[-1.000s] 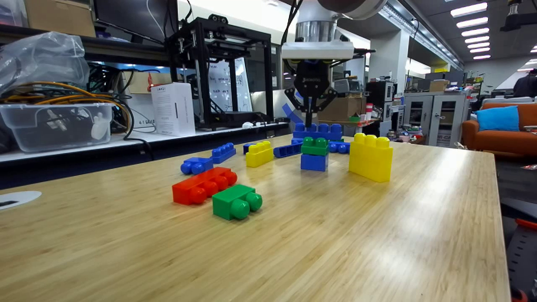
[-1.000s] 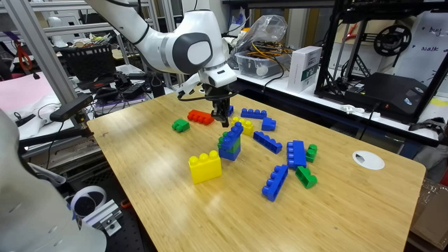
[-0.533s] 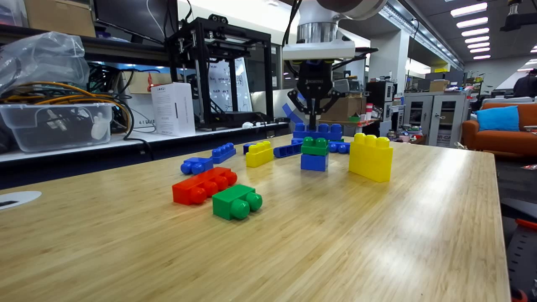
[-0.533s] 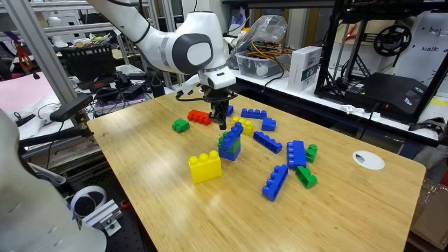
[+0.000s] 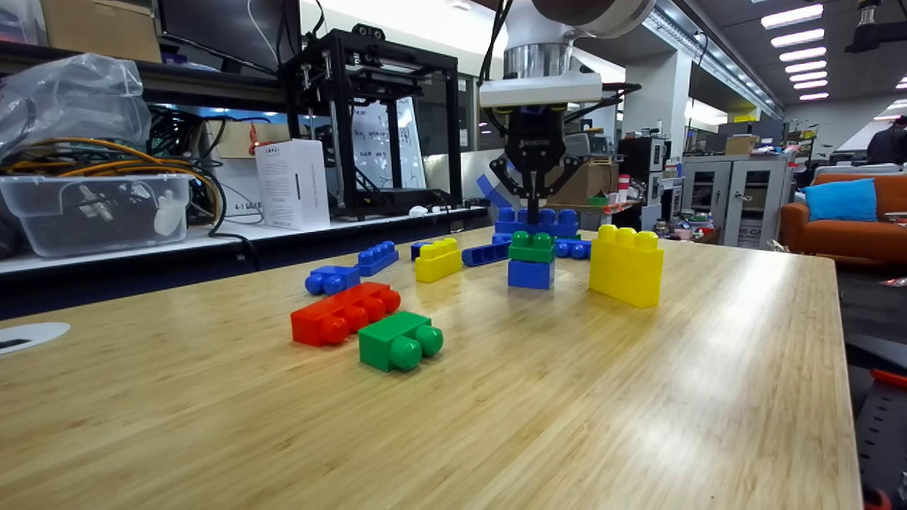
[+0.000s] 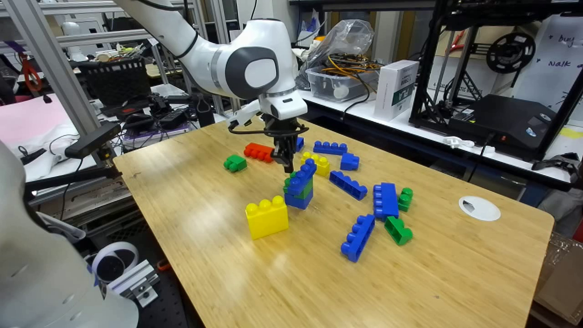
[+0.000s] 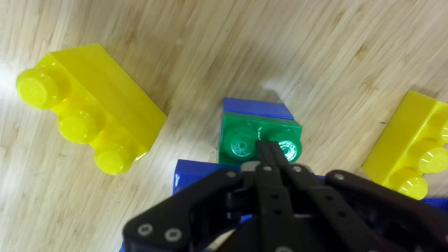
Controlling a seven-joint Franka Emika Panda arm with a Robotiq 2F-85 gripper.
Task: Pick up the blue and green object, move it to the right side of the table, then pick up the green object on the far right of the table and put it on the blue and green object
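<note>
1. Above the table (image 6: 455, 273): my gripper (image 6: 288, 169), jaws together.
2. Just below my fingertips (image 7: 262, 151): the blue and green object (image 6: 300, 186), standing upright.
3. Near, either side: larger yellow brick (image 6: 267, 219), smaller yellow brick (image 6: 321, 166).
4. Farther off: red brick (image 6: 258, 152) beside green brick (image 6: 236, 163).

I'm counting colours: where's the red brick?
In an exterior view, the red brick lies left of centre on the table, between a green brick and a small blue brick.

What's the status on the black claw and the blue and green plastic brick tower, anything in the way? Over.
Claw shut, holding nothing, close over green studs on tower; contact unclear. Tower upright. Possible obstacle: large yellow plastic brick beside it, apart.
</note>
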